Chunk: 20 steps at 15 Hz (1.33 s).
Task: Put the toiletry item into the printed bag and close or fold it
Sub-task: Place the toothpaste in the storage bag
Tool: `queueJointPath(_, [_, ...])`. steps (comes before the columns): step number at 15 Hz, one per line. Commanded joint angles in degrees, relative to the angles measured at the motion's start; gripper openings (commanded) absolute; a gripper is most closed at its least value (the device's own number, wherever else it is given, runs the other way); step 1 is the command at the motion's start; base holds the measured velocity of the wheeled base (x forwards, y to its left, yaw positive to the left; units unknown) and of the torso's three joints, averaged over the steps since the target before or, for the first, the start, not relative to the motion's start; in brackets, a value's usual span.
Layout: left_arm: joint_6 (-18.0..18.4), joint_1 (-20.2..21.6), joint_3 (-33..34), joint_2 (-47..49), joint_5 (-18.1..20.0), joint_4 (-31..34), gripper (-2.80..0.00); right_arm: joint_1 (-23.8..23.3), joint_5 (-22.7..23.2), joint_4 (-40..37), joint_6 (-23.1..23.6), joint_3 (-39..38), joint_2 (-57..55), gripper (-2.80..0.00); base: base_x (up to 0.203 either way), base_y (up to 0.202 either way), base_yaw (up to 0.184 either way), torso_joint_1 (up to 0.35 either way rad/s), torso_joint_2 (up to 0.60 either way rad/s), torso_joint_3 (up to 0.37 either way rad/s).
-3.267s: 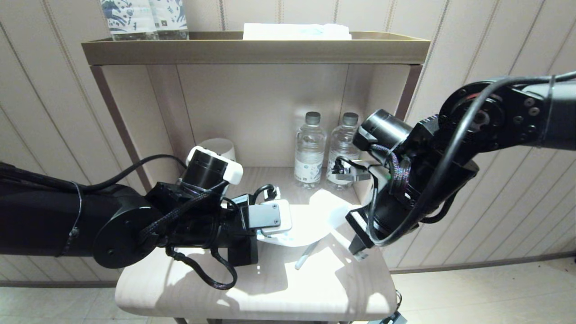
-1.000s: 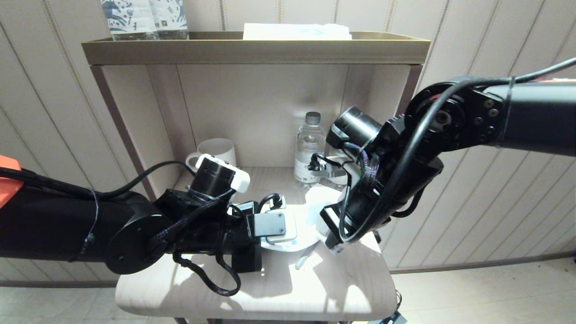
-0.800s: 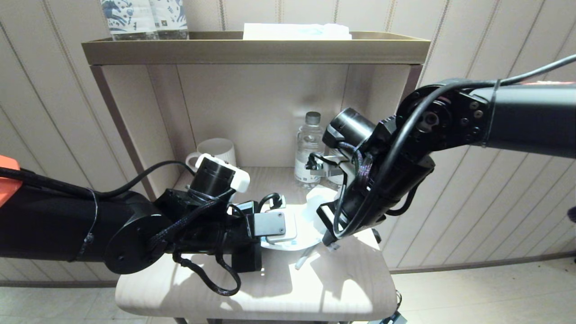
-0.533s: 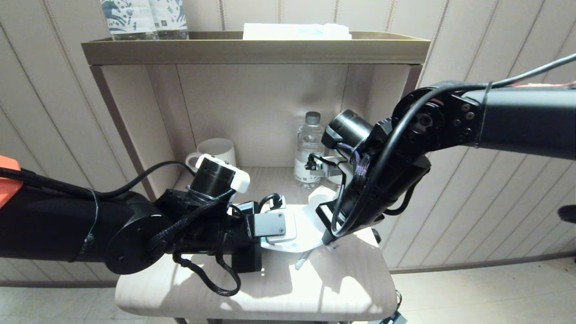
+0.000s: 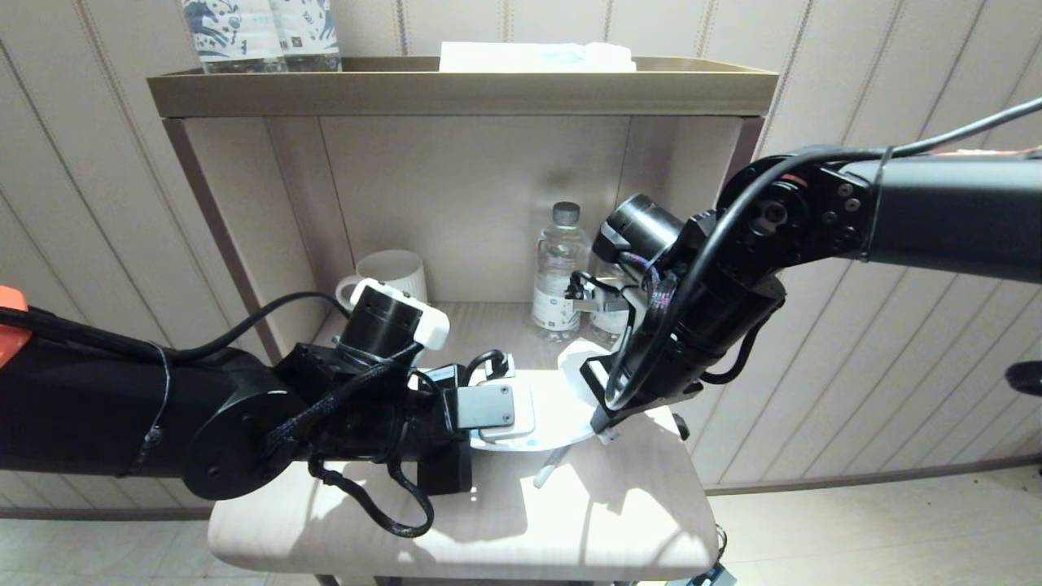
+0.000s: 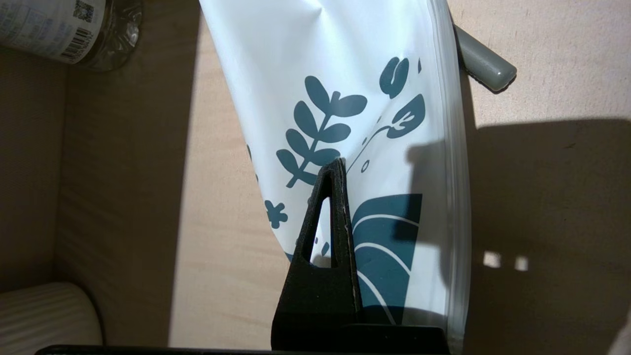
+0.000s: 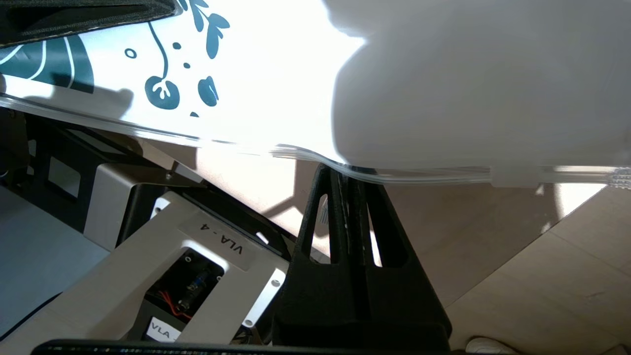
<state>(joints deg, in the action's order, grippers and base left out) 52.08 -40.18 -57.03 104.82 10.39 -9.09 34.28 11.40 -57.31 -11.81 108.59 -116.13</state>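
1. The printed bag (image 6: 345,98) is white with blue leaves and sits over the middle of the pale tabletop (image 5: 505,521), held by the left hand.
2. The toiletry item (image 5: 547,470) lies on the tabletop, partly under the bag's edge, with one grey end poking out.
3. The left hand (image 6: 337,167) is pinched tight on the bag, on its leaf picture.
4. The right hand (image 7: 345,172) is shut empty, its tips at the bag's clear zip edge at the other side.
5. Two water bottles (image 5: 559,281) stand at the back of the shelf, behind the right arm.
6. A white cup (image 5: 391,273) stands at the back, behind the left arm.
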Motion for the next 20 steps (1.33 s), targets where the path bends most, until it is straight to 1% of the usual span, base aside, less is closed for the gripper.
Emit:
queueJointPath(1, [0.13, 0.01, -0.01, -0.41, 0.07, -0.13, -2.8, -0.02, -0.52, -0.26, -0.13, 0.71, -0.15, -2.8, 0.0, 0.0, 0.0, 0.0, 0.0, 0.0])
queueJointPath(3, [-0.05, -0.04, 0.29, -1.15, 0.37, -0.13, -2.8, 0.0, -1.36, -0.26, -1.19, 1.48, -0.24, -2.8, 0.0, 0.0, 0.0, 0.0, 0.0, 0.0])
queueJointPath(7, [-0.62, -0.16, 0.69, -2.75, 2.67, -0.05, -2.8, 0.44, -1.29, -0.08, -4.04, 1.97, 0.09, -2.8, 0.0, 0.0, 0.0, 0.0, 0.0, 0.0])
queueJointPath(10, [-3.03, -1.04, 1.39, -4.01, 2.79, -0.13, -2.8, 0.61, -1.38, 1.22, -6.89, 1.97, 0.29, -2.8, 0.0, 0.0, 0.0, 0.0, 0.0, 0.0])
queueJointPath(13, [-3.21, -1.82, 2.33, -4.95, 2.8, -0.13, -2.8, 0.65, -1.38, 2.12, -10.16, 2.06, 0.29, -2.8, 0.0, 0.0, 0.0, 0.0, 0.0, 0.0])
queueJointPath(16, [-3.39, -1.92, 2.54, -5.69, 2.8, -0.13, -2.8, 1.04, -1.73, 2.64, -10.86, 2.06, 0.54, -2.8, 0.0, 0.0, 0.0, 0.0, 0.0, 0.0])
queueJointPath(17, [-3.3, -1.92, 2.63, -5.77, 2.8, -0.13, -2.8, 1.42, -2.62, 2.64, -10.78, 2.06, 0.81, 0.0, 0.0, 0.0, 0.0, 0.0, 0.0, 0.0])
queueJointPath(18, [-3.3, -1.92, 2.89, -5.68, 2.8, -0.13, -2.8, 1.67, -2.78, 2.64, -10.6, 1.97, 0.99, -2.8, 0.0, 0.0, 0.0, 0.0, 0.0, 0.0])
queueJointPath(20, [-3.3, -1.83, 2.77, -5.32, 2.71, -0.22, -2.8, 1.93, -2.87, 2.55, -10.32, 1.88, 1.66, -2.8, 0.0, 0.0, 0.0, 0.0, 0.0, 0.0])
